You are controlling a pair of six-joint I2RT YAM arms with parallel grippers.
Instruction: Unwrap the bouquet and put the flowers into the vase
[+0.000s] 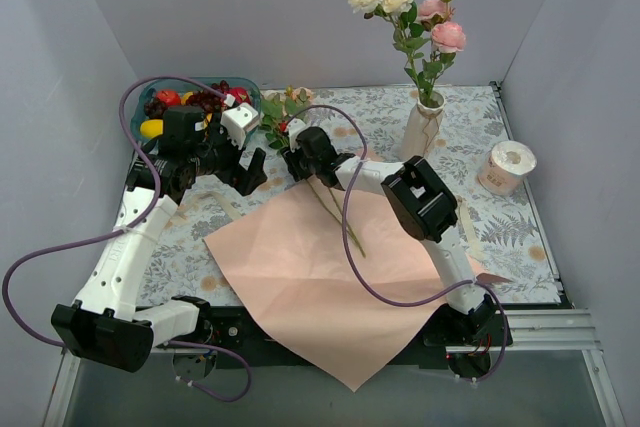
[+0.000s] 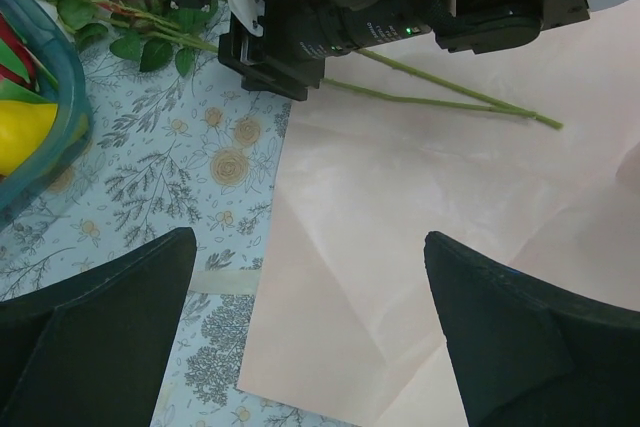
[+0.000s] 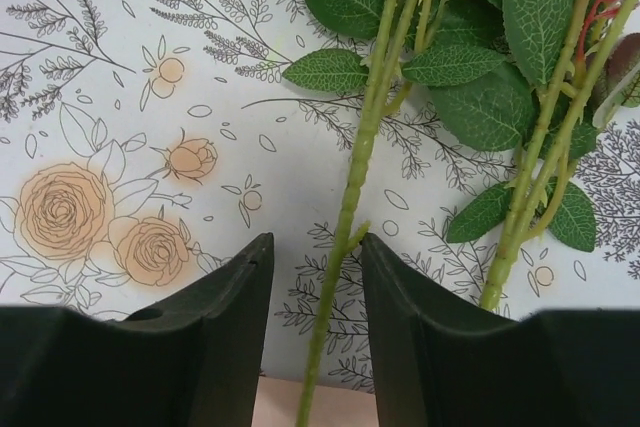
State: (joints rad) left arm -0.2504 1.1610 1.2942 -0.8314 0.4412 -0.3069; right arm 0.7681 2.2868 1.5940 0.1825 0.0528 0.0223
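Stem lies inside right hand — narrowly parted, not pinching; left hand spread wide.

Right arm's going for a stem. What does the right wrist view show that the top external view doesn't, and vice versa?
Only right wrist: one flower stem runs between the fingers of the right gripper, jaws apart and not clamped on it. More leafy stems lie outside the jaws, to the right in that view.
Only top external: the vase already holding several flowers, the toilet paper roll, and the left gripper nearby.
Both: the floral table cover and the pink paper, just a sliver at the wrist view's bottom edge.
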